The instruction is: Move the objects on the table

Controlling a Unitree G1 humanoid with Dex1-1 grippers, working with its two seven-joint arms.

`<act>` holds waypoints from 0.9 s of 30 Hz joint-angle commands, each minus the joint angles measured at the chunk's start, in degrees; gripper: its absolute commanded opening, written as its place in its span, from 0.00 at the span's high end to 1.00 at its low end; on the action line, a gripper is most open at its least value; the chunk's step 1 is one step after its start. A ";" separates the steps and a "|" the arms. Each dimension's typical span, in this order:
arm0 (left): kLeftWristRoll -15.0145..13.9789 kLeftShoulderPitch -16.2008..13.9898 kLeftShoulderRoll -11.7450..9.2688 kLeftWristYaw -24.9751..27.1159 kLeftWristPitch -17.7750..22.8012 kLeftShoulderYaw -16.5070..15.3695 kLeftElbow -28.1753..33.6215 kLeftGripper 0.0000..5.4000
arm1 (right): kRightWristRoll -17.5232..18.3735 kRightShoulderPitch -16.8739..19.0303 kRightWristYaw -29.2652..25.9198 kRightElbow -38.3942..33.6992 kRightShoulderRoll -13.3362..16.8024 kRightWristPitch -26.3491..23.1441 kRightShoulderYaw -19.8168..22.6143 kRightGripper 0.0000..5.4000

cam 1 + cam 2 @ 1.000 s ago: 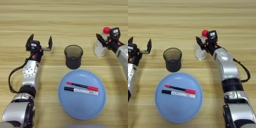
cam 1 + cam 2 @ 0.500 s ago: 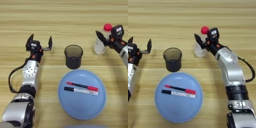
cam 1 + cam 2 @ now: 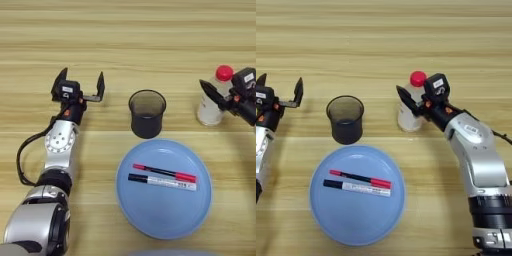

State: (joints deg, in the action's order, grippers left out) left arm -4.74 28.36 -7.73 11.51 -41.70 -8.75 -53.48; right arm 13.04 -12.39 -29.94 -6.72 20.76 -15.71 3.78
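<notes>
The red-capped bottle [image 3: 412,102] is held upright just above the table [image 3: 384,40], the right pincer [image 3: 415,105] closed on it. On the blue plate [image 3: 351,220], marker [image 3: 358,188] and pen [image 3: 360,178] lie left-right, beside the cup [image 3: 345,120]. Left pincer [image 3: 80,86] gapes wide, empty

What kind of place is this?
Probably a robot practice table: a wooden table with a cup, a bottle, and two pens on a blue plate, set between two robot arms.
</notes>
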 commanded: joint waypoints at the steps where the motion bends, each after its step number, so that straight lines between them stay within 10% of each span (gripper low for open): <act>1: -0.16 0.94 -0.56 0.42 -0.37 -0.13 -0.54 0.00 | 1.76 0.76 -1.60 -3.59 1.59 -0.45 0.65 0.50; 27: -0.18 0.90 -0.55 0.44 -0.39 -0.06 -0.38 0.00 | 1.87 1.58 -4.11 0.33 2.27 -0.05 0.22 0.50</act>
State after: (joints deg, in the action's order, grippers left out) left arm -4.81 28.40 -7.85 11.58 -41.70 -8.75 -53.49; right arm 14.92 -10.15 -34.14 -6.88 22.43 -15.89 3.88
